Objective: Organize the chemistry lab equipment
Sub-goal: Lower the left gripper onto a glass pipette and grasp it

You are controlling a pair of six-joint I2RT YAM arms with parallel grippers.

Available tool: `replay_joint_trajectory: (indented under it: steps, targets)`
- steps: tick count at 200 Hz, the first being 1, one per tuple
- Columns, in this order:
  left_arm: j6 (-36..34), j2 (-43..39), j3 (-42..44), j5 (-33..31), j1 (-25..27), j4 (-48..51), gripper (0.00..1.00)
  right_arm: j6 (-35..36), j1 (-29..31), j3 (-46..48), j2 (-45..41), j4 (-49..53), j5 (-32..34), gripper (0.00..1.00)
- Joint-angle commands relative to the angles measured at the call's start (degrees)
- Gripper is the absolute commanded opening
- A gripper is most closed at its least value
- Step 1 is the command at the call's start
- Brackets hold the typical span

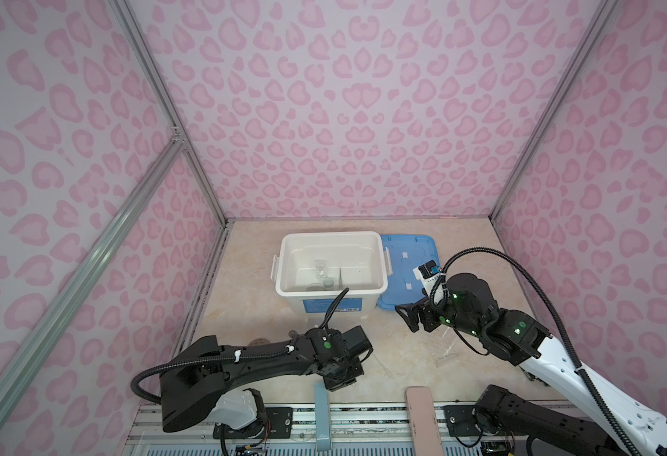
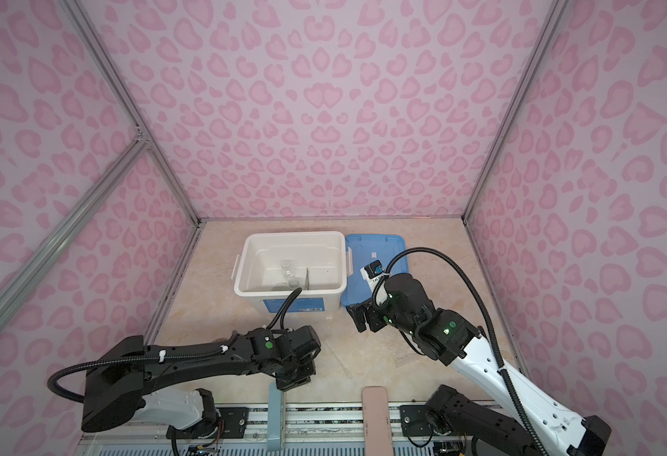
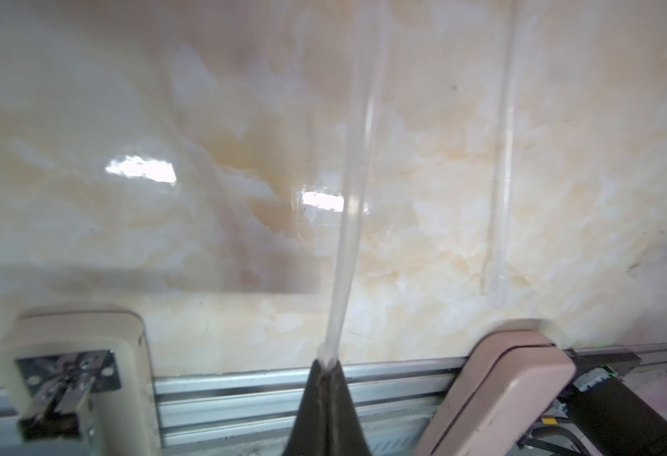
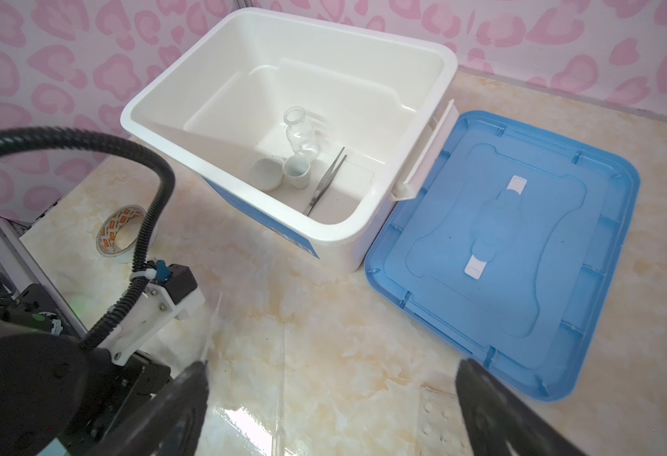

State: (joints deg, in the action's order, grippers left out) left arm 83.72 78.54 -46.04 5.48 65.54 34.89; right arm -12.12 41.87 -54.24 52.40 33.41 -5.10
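- Left gripper (image 3: 327, 365) is clenched, its two dark jaws pressed together on the near end of a thin clear rod (image 3: 347, 221).
- From the pinch, this rod runs away from the jaws, slanting over the marbled table (image 3: 87, 118).
- A second rod (image 3: 503, 177) lies flat on the table beside the held one, apart from it and untouched.
- Right gripper (image 4: 332, 371) hangs above the table with its jaws spread wide, holding nothing.
- Beyond it stands the white tub (image 4: 434, 59), open. On its floor are a shallow white dish (image 4: 267, 173) touching a taller white dish (image 4: 296, 169), a clear glass bottle standing upright, and metal tweezers (image 4: 326, 181).
- Just beside the tub lies the blue lid (image 4: 521, 244), flat on the table.
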Motion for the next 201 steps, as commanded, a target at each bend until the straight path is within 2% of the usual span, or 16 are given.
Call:
replay_joint_trajectory:
  steps: [1,33,49,83,111,138,150,172,193,201]
  targets:
    - [0.9,-3.8,-0.9,-7.4,-0.4,6.6,0.02,-0.8,0.1,0.2,0.5,-2.9,-2.0,0.98]
    - [2.2,-10.3,-2.6,-14.5,-1.2,13.0,0.01,-1.2,0.1,-0.4,1.3,-4.2,-4.0,0.98]
    - [0.1,-12.9,-5.1,-18.5,-1.9,17.1,0.01,-1.3,0.1,-0.6,1.4,-5.4,-5.4,0.98]
    - [-9.8,-15.8,-13.0,-26.6,-3.5,24.0,0.01,-2.7,0.0,-2.1,2.2,-8.3,-8.1,0.98]
    - [-22.2,-16.1,-20.2,-27.8,-6.4,22.9,0.01,-5.0,-0.7,-5.9,4.4,-8.5,-6.8,0.98]
    - [-36.3,-14.4,-26.1,-20.7,-10.6,15.8,0.01,-5.1,-2.0,-9.9,7.9,-7.9,-7.2,0.98]
    - [-38.9,-12.2,-29.1,-19.5,-12.8,15.8,0.01,-4.6,-2.3,-11.2,9.1,-8.1,-7.1,0.98]
    - [-45.4,-5.9,-36.0,-12.0,-17.4,14.8,0.01,-5.6,-3.9,-13.8,11.9,-8.6,-6.9,0.98]
    - [-50.6,-1.5,-39.3,-10.7,-18.9,9.7,0.01,-6.2,-5.5,-15.4,14.2,-9.8,-6.5,0.98]
    - [-51.2,0.4,-39.8,-7.2,-20.9,7.2,0.01,-6.8,-6.4,-16.1,15.1,-9.6,-5.6,0.98]
